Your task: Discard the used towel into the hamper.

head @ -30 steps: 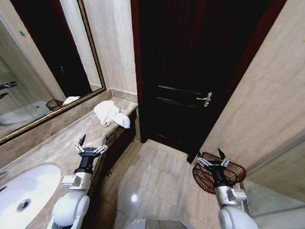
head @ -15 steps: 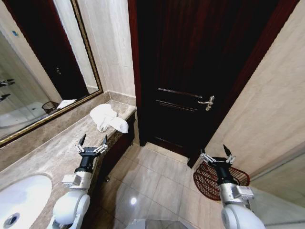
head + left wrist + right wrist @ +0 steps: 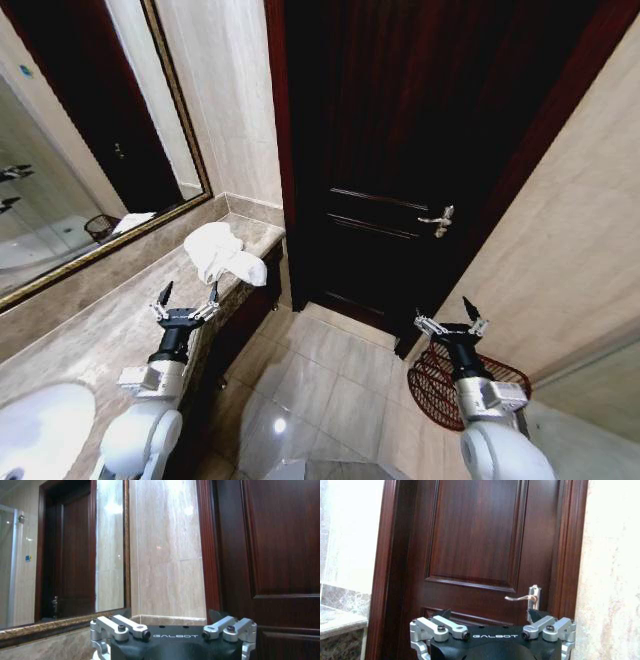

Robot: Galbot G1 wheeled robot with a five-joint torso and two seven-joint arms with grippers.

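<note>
A crumpled white towel [image 3: 226, 254] lies at the far end of a beige marble counter [image 3: 90, 320], close to its front edge and to the corner where the counter meets a dark wooden door [image 3: 400, 150]. The robot's left gripper [image 3: 184, 298] hovers over the counter's front edge, short of the towel, fingers spread apart and holding nothing. The right gripper [image 3: 452, 316] hangs over the tiled floor with its fingers also spread and empty, just above the hamper [image 3: 448, 384], a dark red-brown wire basket standing on the floor against the right wall beside the door. The step in hand looks like reaching for the towel; the left arm would do well to come down over the bulk of the cloth and gather a thick fold, so no loose end drags. A framed mirror [image 3: 80, 150] runs along the wall behind the counter, and a white sink [image 3: 40, 435] sits at the counter's near end. The counter edge and the right arm over the hamper could hinder the carry across.
</note>
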